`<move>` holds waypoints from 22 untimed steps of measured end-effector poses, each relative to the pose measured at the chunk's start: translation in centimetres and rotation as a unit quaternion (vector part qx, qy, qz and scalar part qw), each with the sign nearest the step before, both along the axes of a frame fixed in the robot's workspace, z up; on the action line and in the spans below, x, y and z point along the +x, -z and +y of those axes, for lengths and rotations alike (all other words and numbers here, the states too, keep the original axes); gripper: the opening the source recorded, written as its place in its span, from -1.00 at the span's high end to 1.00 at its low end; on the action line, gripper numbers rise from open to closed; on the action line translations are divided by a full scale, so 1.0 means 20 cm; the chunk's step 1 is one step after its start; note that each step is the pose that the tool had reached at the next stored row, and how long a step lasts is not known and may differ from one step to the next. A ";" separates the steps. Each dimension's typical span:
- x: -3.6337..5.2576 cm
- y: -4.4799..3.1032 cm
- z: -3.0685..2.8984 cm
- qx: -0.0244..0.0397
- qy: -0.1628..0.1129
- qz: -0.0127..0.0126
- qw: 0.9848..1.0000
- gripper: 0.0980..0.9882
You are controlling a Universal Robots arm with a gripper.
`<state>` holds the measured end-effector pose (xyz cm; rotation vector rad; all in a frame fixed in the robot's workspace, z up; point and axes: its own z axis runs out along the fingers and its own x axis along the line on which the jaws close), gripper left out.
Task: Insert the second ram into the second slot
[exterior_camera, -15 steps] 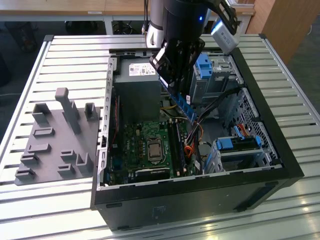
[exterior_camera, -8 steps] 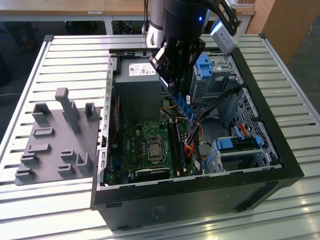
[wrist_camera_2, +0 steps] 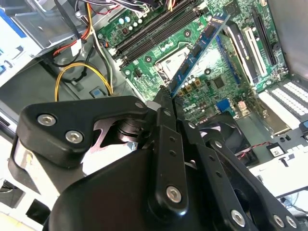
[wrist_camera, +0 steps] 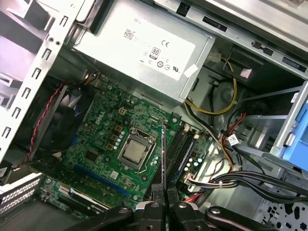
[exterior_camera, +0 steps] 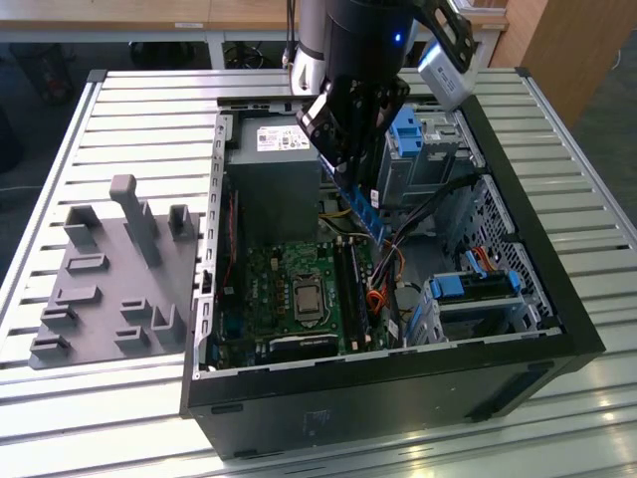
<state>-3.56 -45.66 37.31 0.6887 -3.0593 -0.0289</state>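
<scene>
Slatted metal counter (exterior_camera: 139,110) across the whole exterior view. On it, from the centre toward the exterior view's right, an open black computer case (exterior_camera: 378,398), lying on its side with the inside facing up. Just beside the case, on the exterior view's left, a grey fixture plate (exterior_camera: 109,289) with upright pegs.

Inside the case, a grey power supply (exterior_camera: 269,174) at upper middle and a green motherboard (exterior_camera: 284,289) below it in the frame. Black arm (exterior_camera: 348,40) coming down from the top edge over the case.

Pincer (exterior_camera: 350,177) closed on one end of the second ram (exterior_camera: 368,211), a thin blue stick. Stick hanging tilted above the motherboard, over the dark memory slots (exterior_camera: 350,284), not seated in them.

Same grip in the second wrist view: pincer (wrist_camera_2: 166,96) clamped on the stick (wrist_camera_2: 199,48), far end reaching out over the board. Edge-on in the first wrist view (wrist_camera: 163,159), near the processor socket (wrist_camera: 132,150).
</scene>
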 end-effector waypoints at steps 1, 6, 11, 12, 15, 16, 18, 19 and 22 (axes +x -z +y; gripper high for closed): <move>0.000 0.000 0.000 0.000 0.003 0.000 1.000 0.91; 0.000 0.000 0.000 0.000 0.022 0.000 1.000 0.91; 0.000 0.001 0.000 -0.001 0.047 0.000 0.999 0.91; 0.000 0.002 0.000 -0.001 0.054 0.000 0.999 0.91; 0.000 0.002 0.000 -0.002 0.076 0.000 0.997 0.91; 0.000 0.003 0.000 -0.002 0.082 0.000 0.997 0.91; 0.000 0.003 0.000 -0.002 0.095 0.000 0.995 0.91; 0.000 0.004 0.000 -0.002 0.100 0.000 0.995 0.91; 0.000 0.004 0.000 -0.003 0.115 0.000 0.993 0.91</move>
